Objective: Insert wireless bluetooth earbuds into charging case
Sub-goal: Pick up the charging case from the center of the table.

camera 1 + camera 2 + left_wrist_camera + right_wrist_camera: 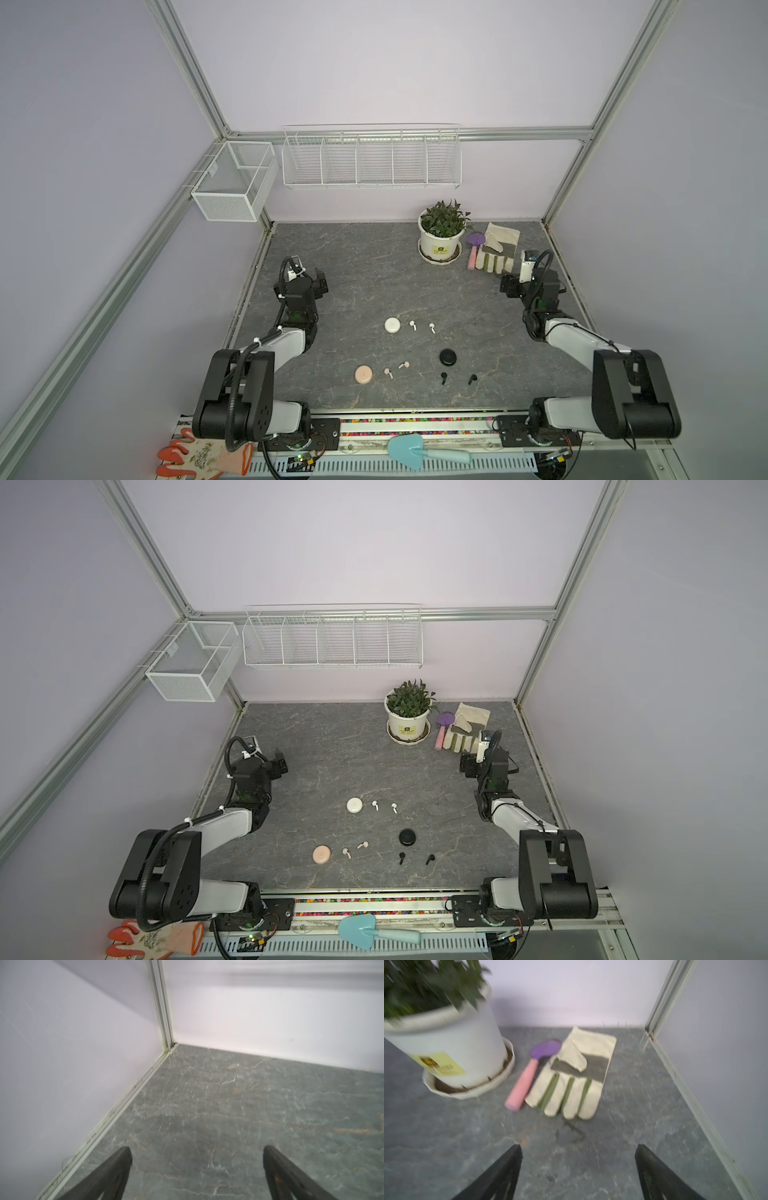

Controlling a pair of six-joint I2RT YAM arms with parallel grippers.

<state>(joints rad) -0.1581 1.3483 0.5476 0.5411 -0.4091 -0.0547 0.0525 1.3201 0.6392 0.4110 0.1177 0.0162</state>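
Three round charging cases lie shut on the grey table in both top views: white (392, 325), pale pink (363, 374) and black (448, 357). Just right of each case lies its pair of earbuds: white (412, 325), pink (388, 372) and black (443, 377). My left gripper (321, 282) hovers far left of them, open and empty over bare table (197, 1153). My right gripper (508, 286) is far to the right, open and empty (578, 1151), facing the glove. Neither wrist view shows an earbud or a case.
A potted plant (442, 237), a purple trowel with a pink handle (527, 1076) and a cream work glove (571, 1080) sit at the back right. Wire baskets (371, 158) hang on the walls. A blue trowel (415, 451) and an orange glove (199, 457) lie beyond the front rail.
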